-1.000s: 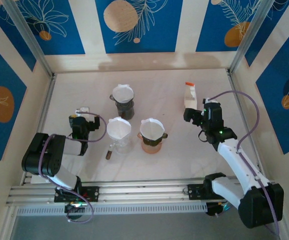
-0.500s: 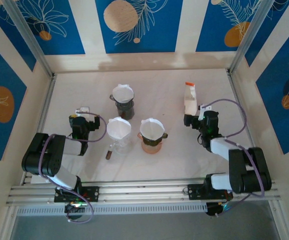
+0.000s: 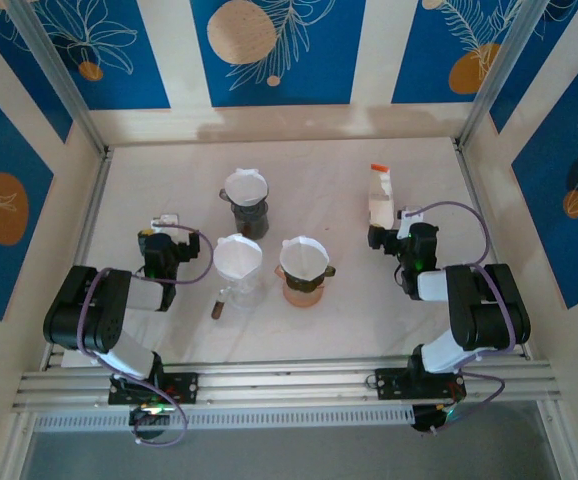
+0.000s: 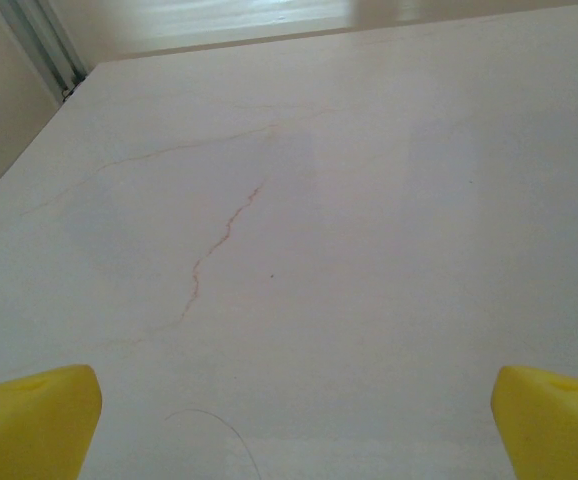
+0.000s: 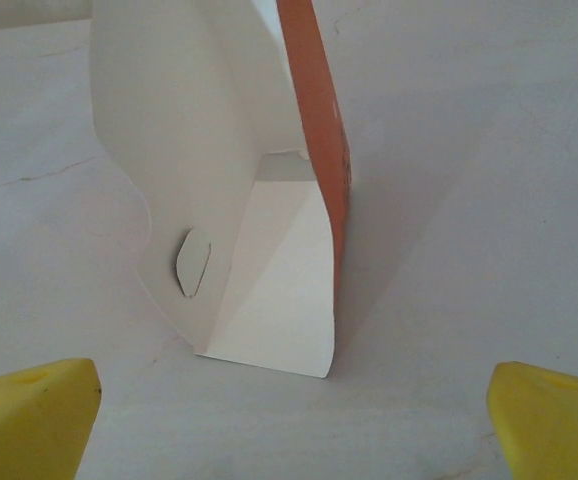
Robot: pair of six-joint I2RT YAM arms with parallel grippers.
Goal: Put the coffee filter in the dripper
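Three drippers stand mid-table in the top view: a dark one (image 3: 246, 205), a clear one (image 3: 237, 272) and an orange-brown one (image 3: 304, 275). Each holds a white paper coffee filter (image 3: 304, 258). A white and orange filter box (image 3: 379, 193) stands upright at the right. My right gripper (image 3: 387, 237) sits just in front of that box, open and empty; in the right wrist view the box (image 5: 249, 200) rises ahead of the gripper (image 5: 294, 420). My left gripper (image 3: 162, 228) rests left of the clear dripper, open, over bare table (image 4: 299, 250), nothing between its yellow fingertips (image 4: 34, 420).
Aluminium frame rails (image 3: 89, 200) border the white table on the left and right. A small dark object (image 3: 216, 309) lies just in front of the clear dripper. Both arms are folded low near their bases.
The right arm has folded back toward its base, its gripper shifting slightly left and staying in front of the box. The left arm has not moved.
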